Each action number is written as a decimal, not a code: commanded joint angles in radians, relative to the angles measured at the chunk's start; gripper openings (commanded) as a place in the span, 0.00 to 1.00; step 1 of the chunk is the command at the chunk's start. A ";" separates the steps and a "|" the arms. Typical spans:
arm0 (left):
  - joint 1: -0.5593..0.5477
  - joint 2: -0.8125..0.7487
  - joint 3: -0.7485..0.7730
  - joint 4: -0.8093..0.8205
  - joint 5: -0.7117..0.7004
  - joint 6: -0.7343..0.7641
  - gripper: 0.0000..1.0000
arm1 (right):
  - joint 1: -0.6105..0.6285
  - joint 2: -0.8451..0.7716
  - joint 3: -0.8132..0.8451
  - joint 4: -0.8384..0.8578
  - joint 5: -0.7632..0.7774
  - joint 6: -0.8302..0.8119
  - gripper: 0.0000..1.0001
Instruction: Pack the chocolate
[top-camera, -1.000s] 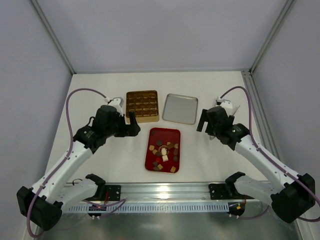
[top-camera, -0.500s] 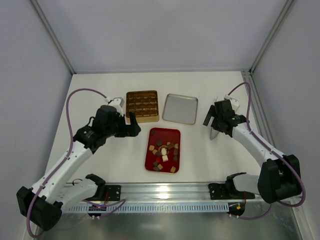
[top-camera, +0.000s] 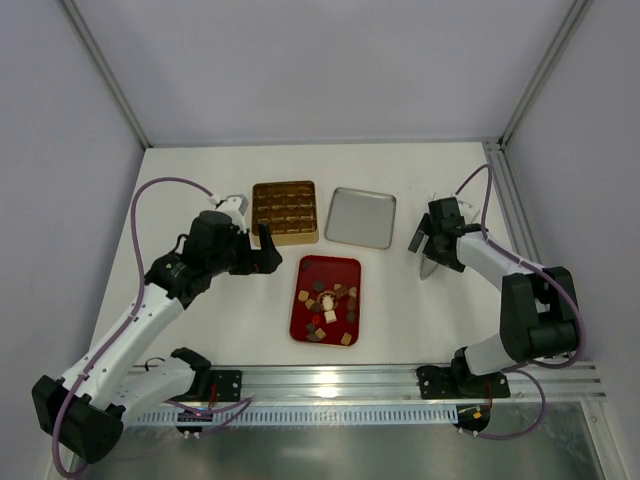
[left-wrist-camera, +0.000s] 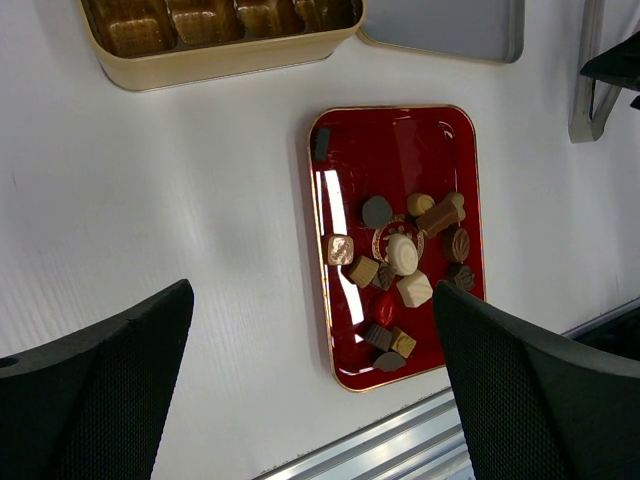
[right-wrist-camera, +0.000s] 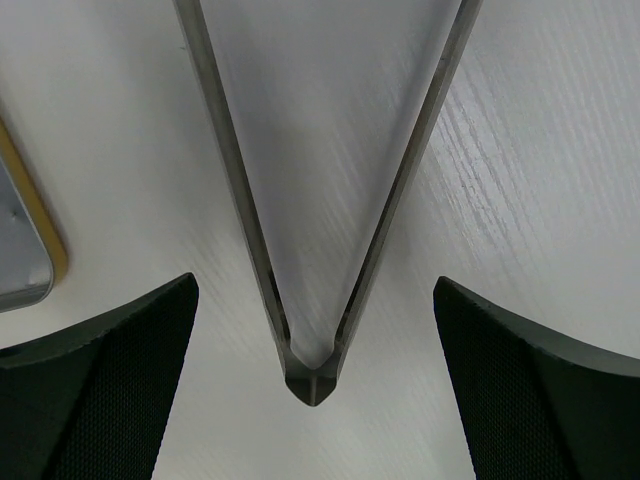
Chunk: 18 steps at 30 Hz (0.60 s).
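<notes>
Chocolate (left-wrist-camera: 400, 265): every piece I can see lies loose on the red tray (left-wrist-camera: 340, 150), bunched toward the end nearest the arm bases. I see none elsewhere on the surface (top-camera: 200, 180).
Box (top-camera: 285, 211): gold and open, it sits just beyond the tray. The compartments that my left wrist camera shows look empty.
Lid (top-camera: 360, 217): silver, lying flat beside the box and not on it.
Tongs (right-wrist-camera: 312, 385): flat on the surface to the right of the lid, well apart from the tray, with the two arms splayed in a V.
Right end effector (right-wrist-camera: 315, 285): released, fingers spread wide on either side of the tongs. It touches neither arm as far as I can see, and it holds nothing.
Left end effector (left-wrist-camera: 312, 295): released and carrying nothing. It hangs above the surface at the tray's left edge, between tray and box.
Done so far: by my reading only the setup is done, with the box open and the lid aside. No piece is packed.
Left to do: nearly all of it. The tongs are not yet gripped, each piece has to go from the tray into a compartment, and the lid probably goes on last.
Step in hand: I judge the right arm is lined up to take the tongs.
</notes>
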 joint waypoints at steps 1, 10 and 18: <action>0.005 -0.014 0.000 0.025 0.018 -0.003 1.00 | -0.015 0.042 0.038 0.054 0.019 -0.005 1.00; 0.005 -0.008 0.000 0.025 0.018 -0.002 1.00 | -0.055 0.127 0.078 0.100 -0.008 -0.045 0.95; 0.005 -0.006 -0.002 0.025 0.016 -0.003 1.00 | -0.055 0.205 0.118 0.095 -0.010 -0.062 0.92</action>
